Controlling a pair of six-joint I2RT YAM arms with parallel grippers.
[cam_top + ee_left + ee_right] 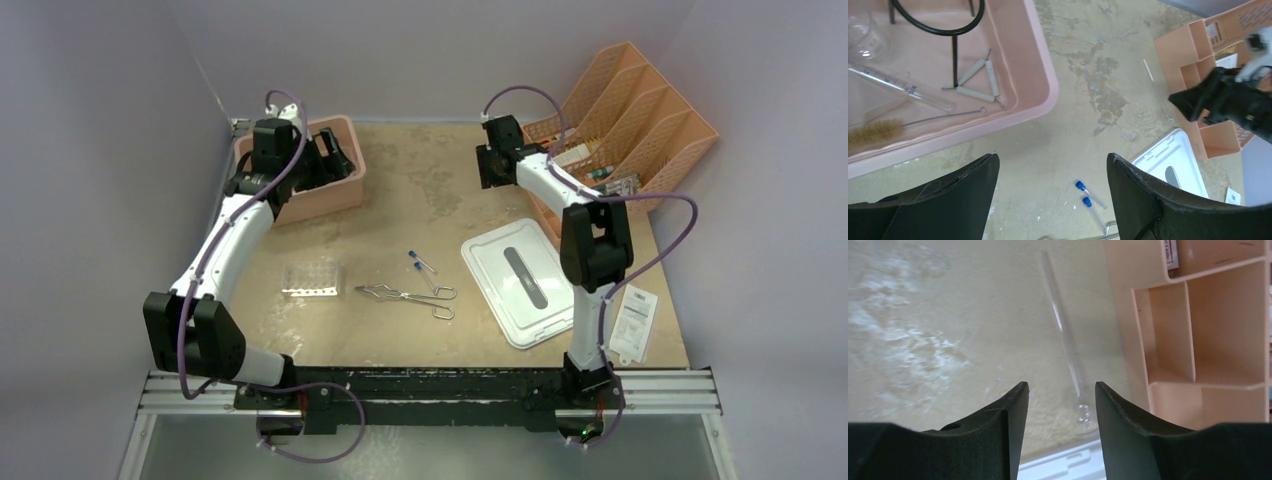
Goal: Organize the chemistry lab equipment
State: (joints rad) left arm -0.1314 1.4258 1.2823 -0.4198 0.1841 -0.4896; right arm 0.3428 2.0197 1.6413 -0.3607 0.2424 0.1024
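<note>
My left gripper [338, 158] is open and empty, hovering at the pink bin's [1045, 70] near rim; it also shows in the left wrist view [1053, 167]. The bin holds a black wire ring stand [954, 35], a thin brush [878, 131], a clear flask [860, 32], a glass syringe tube [903, 86] and a clay triangle [979, 82]. Two blue-capped vials [422, 262], silver tongs [410, 295] and a clear tube rack [310, 278] lie on the table. My right gripper [1062, 390] is closing above a thin clear glass tube [1060, 320] beside the orange organizer.
An orange file organizer [625, 115] stands at the back right, with small items in its slots. A white lid [520, 282] lies right of centre. A white paper slip [633, 322] lies at the right edge. The vials also show in the left wrist view [1088, 195].
</note>
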